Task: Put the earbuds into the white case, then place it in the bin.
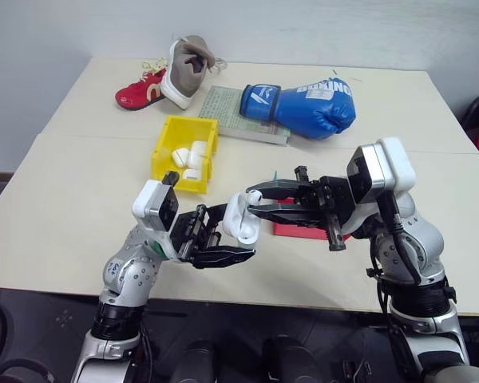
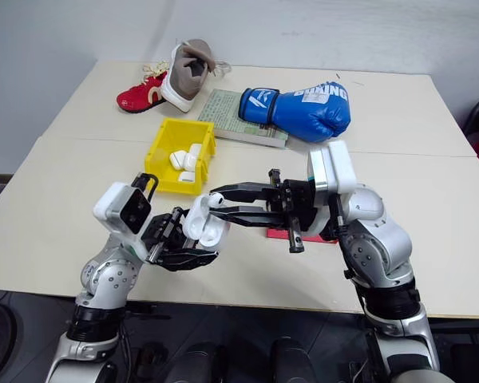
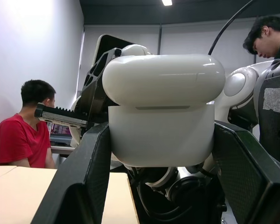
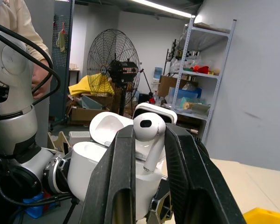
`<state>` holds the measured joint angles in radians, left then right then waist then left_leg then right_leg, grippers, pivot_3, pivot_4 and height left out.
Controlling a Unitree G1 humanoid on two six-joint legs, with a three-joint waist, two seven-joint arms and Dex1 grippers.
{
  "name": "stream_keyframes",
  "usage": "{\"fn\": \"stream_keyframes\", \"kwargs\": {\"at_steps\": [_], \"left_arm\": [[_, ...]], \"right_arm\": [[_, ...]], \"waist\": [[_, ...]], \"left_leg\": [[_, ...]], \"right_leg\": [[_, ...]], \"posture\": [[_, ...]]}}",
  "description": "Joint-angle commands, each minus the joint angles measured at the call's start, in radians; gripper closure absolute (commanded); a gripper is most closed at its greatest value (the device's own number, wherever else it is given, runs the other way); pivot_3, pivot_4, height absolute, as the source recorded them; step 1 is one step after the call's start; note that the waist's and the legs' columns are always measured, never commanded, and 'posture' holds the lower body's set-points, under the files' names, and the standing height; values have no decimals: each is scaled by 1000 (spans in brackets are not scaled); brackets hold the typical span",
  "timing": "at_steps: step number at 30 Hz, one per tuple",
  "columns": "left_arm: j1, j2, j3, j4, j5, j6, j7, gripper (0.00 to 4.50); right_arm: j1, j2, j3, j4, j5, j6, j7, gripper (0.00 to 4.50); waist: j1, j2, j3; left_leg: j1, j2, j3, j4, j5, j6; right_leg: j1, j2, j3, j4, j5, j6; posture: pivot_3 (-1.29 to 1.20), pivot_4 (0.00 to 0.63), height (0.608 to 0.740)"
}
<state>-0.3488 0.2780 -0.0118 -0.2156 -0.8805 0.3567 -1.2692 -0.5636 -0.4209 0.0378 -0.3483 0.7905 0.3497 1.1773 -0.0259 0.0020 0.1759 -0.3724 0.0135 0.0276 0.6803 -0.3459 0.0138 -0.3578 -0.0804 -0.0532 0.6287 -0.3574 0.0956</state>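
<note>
Left gripper (image 1: 223,239) is clamped on the open case (image 1: 241,219) above the near bench (image 1: 64,215) edge. Right gripper (image 4: 149,154) pinches an earbud (image 4: 149,133) at its mouth. Insertion unfinished; bin (image 1: 166,148) placement remains.

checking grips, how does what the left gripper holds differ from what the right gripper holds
The left gripper is shut on the white case, lid open; the right gripper pinches a single earbud just above the case. The case is bulky and boxy; the earbud is tiny, with a short stem. Both are glossy white.
</note>
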Motion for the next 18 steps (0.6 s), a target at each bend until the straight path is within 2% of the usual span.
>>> {"fn": "stream_keyframes", "kwargs": {"at_steps": [1, 18], "left_arm": [[2, -7, -3, -19, 1, -17, -4, 1727], [3, -15, 2, -28, 2, -25, 0, 1727]], "right_arm": [[-16, -10, -11, -17, 16, 2, 3, 4013], [10, -15, 23, 8, -49, -28, 50, 4013]], "waist": [[0, 0, 0], [0, 0, 0]], "left_leg": [[0, 0, 0, 0, 0, 0], [0, 0, 0, 0, 0, 0]], "right_leg": [[0, 0, 0, 0, 0, 0], [0, 0, 0, 0, 0, 0]], "posture": [[0, 150, 740], [0, 150, 740]]}}
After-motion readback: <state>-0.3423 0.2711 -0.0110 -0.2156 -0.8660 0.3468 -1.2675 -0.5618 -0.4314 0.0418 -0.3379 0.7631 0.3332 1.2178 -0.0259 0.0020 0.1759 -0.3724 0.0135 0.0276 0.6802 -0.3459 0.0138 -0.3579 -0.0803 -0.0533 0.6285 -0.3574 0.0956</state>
